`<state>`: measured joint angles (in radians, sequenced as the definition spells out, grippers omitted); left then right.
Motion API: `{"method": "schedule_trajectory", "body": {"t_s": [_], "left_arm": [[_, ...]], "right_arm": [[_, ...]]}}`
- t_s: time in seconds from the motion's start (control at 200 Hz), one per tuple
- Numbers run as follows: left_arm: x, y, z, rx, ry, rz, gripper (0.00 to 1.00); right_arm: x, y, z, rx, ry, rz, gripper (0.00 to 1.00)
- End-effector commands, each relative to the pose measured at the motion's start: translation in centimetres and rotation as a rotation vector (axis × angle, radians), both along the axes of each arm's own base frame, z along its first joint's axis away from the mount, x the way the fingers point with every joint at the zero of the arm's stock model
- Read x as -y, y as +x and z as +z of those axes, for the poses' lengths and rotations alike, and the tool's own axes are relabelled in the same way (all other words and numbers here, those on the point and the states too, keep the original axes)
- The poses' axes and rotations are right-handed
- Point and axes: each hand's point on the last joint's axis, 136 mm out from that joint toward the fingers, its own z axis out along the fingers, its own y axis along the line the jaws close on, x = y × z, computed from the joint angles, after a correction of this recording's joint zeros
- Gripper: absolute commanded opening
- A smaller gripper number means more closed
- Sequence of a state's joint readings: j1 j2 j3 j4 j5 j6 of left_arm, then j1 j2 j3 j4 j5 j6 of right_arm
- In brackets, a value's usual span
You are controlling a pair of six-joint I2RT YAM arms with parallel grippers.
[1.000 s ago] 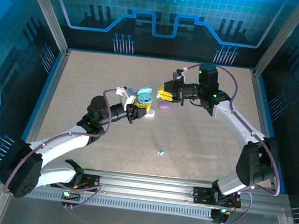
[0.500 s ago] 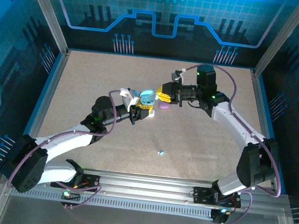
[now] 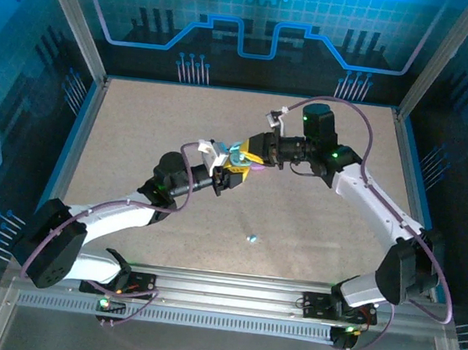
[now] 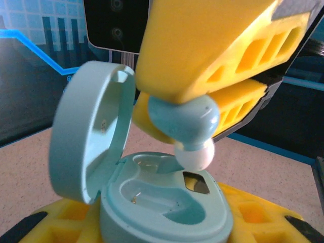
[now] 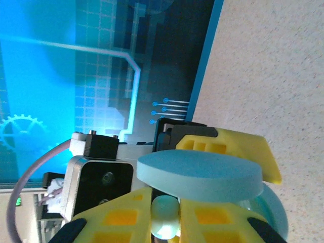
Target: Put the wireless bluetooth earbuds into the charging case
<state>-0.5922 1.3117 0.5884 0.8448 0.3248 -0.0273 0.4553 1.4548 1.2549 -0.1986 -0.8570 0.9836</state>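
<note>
Currently, over the speckled table [image 3: 137, 130], a light-blue charging case [image 4: 167, 207] is being gripped at its base by the left gripper [image 3: 231, 173], whose jaws are partly closed on it. The case's lid [image 4: 91, 136] is being kept upright and open. A light-blue, white-tipped earbud [image 4: 185, 121] is being pinched in the nearly closed right gripper [image 5: 166, 215], with its tip just above a case pocket. A loose earbud [image 3: 251, 238] is lying on the table, well apart.

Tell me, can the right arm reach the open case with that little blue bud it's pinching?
Probably yes. The right tool holds the earbud just above the charging case in the left tool; the lid is swung aside and the pocket beneath looks empty.
</note>
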Motion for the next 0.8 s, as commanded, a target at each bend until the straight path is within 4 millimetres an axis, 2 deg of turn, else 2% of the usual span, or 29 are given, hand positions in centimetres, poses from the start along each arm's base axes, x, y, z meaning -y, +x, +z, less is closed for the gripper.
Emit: {"method": "schedule_trajectory", "body": {"t_s": [0.0, 0.405, 0.795], "left_arm": [[0.5, 0.1, 2.7, 0.061, -0.064, -0.006, 0.30], [1.0, 0.2, 3.0, 0.055, -0.096, -0.013, 0.30], [1.0, 0.2, 3.7, 0.064, -0.127, -0.012, 0.30]], "right_arm": [[0.3, -0.1, 1.0, 0.114, -0.047, -0.042, 0.17], [-0.5, -1.0, 1.5, 0.189, -0.087, -0.026, 0.17], [-1.0, -1.7, -0.2, 0.208, -0.194, 0.002, 0.18]]}}
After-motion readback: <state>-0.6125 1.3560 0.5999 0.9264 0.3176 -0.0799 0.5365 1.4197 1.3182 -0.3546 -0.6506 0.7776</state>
